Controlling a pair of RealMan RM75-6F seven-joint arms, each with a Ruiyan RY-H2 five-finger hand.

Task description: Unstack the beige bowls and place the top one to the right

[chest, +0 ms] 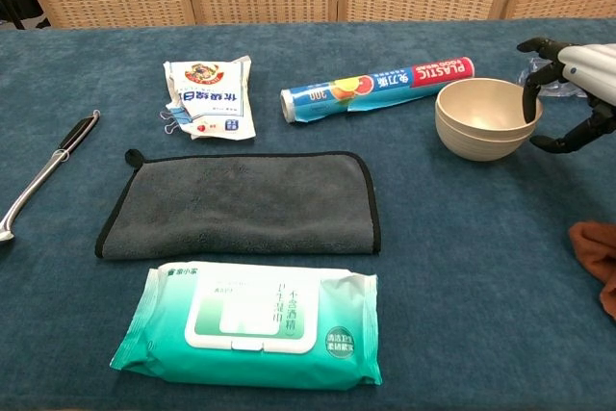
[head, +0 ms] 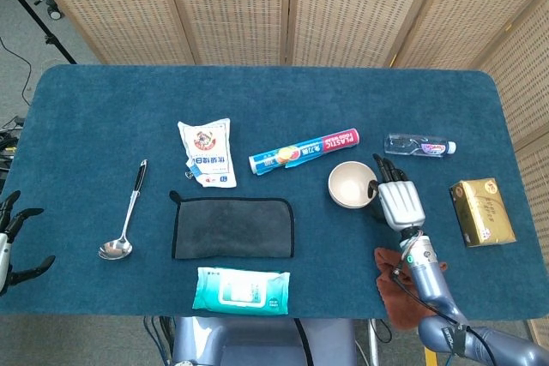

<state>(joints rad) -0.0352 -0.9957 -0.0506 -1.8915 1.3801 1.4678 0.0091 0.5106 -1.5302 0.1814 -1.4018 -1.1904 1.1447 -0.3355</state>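
My right hand (head: pixel 400 202) is at the right side of the stacked bowls (chest: pixel 486 118), which stand on the tabletop (head: pixel 86 126) just under the plastic wrap roll (head: pixel 304 151). In the chest view one of my fingers (chest: pixel 527 101) hooks over the rim of the top bowl, and the thumb curls below, beside the outer wall. If the rim is really pinched, I cannot tell; the fingers are half curled, not closed. My left hand (head: pixel 10 237) rests at the far left edge with its fingers apart, and it holds nothing.

I think the lift has not begun, and some things can go wrong here. If my grip catches both rims, the two bowls will rise together and not separate. If the top one sits tight in the lower one, the lower can lift a little and then drop. With a weak pinch the bowl can tilt and slip out. To the right, the water bottle (head: pixel 419 146) and the yellow box (head: pixel 481 211) are near, also the brown cloth (head: pixel 396 285), so the free place for the bowl is narrow.
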